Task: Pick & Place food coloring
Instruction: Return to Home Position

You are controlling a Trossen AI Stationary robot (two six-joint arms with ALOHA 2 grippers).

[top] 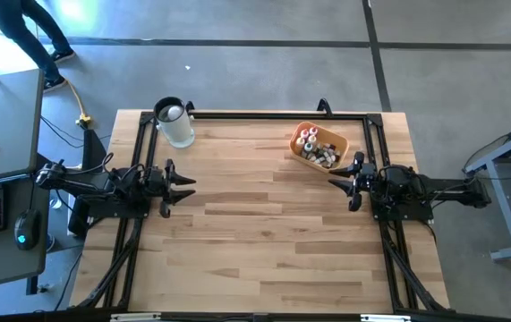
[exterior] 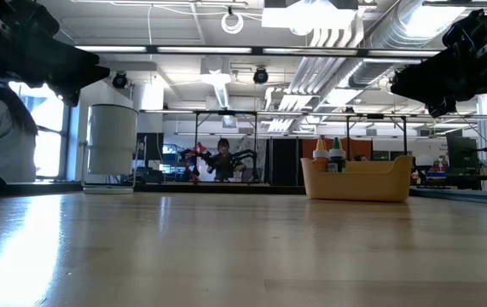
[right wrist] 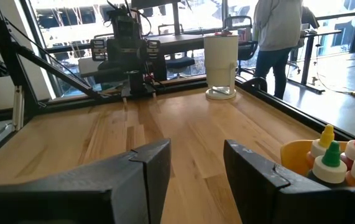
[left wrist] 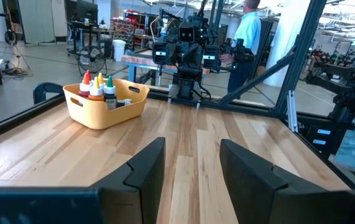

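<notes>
Several small food coloring bottles [top: 312, 145] with red, yellow, green and white caps stand in an orange-yellow tray [top: 336, 140] at the table's far right; they also show in the left wrist view [left wrist: 97, 87] and the right wrist view [right wrist: 345, 157]. My left gripper [top: 183, 186] hovers open above the table's left side, pointing level toward the middle. My right gripper [top: 343, 185] hovers open at the right side, just nearer than the tray, pointing level toward the middle. Nothing lies between either pair of fingers.
A white round container [top: 176, 123] stands at the far left of the table. A black frame [top: 264, 114] runs along the table's far and side edges. The wooden table top [top: 264, 233] between the arms is bare. A person [right wrist: 283, 37] stands beyond the far edge.
</notes>
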